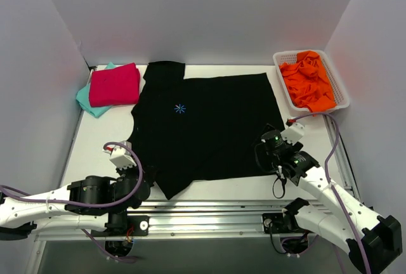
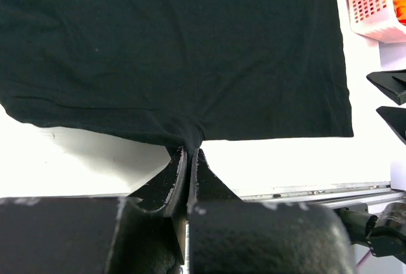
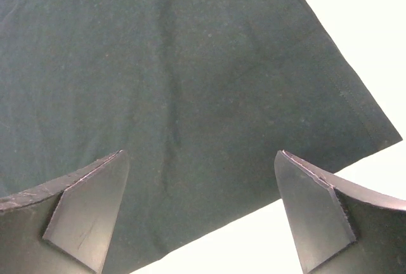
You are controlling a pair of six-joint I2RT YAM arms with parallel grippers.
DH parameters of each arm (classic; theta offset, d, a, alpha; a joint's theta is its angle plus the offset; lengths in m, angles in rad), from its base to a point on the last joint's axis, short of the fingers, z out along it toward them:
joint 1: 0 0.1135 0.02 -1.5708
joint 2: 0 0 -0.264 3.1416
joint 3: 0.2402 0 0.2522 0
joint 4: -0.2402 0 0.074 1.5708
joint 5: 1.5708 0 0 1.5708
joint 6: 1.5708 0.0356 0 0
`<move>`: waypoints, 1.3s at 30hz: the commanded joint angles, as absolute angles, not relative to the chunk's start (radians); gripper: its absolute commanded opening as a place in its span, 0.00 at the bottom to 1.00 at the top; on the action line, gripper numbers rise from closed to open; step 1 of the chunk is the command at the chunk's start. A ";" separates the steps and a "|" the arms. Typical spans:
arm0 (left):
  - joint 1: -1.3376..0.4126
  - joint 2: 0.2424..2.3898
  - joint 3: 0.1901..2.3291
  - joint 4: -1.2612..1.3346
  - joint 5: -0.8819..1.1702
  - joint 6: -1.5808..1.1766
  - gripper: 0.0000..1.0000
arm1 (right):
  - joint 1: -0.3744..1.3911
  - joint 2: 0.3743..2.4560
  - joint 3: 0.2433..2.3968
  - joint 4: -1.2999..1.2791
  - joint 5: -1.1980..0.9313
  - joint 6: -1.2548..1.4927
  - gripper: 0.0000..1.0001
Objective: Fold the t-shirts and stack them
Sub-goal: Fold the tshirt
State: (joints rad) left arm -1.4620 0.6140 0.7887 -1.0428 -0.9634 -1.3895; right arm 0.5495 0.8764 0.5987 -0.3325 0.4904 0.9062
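The large black t-shirt (image 1: 209,128) lies spread flat mid-table, its light-blue asterisk mark (image 1: 180,108) facing up. My left gripper (image 1: 147,182) is at its near left corner, shut on a pinch of the shirt's edge (image 2: 189,139). My right gripper (image 1: 266,151) is open, hovering over the shirt's near right corner (image 3: 190,65); its fingers (image 3: 89,210) straddle the hem without touching the cloth. A folded magenta-pink shirt (image 1: 115,85) lies on a teal shirt (image 1: 89,103) at the back left.
A white basket (image 1: 339,84) with orange cloth (image 1: 307,80) stands at the back right. White walls close the table on three sides. A metal rail (image 1: 209,209) runs along the near edge. The right gripper's fingers (image 2: 390,96) show in the left wrist view.
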 commanded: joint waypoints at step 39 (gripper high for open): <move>-0.715 0.989 0.764 -0.236 -0.471 -0.785 0.02 | 0.005 1.115 0.629 -0.340 0.196 0.805 0.99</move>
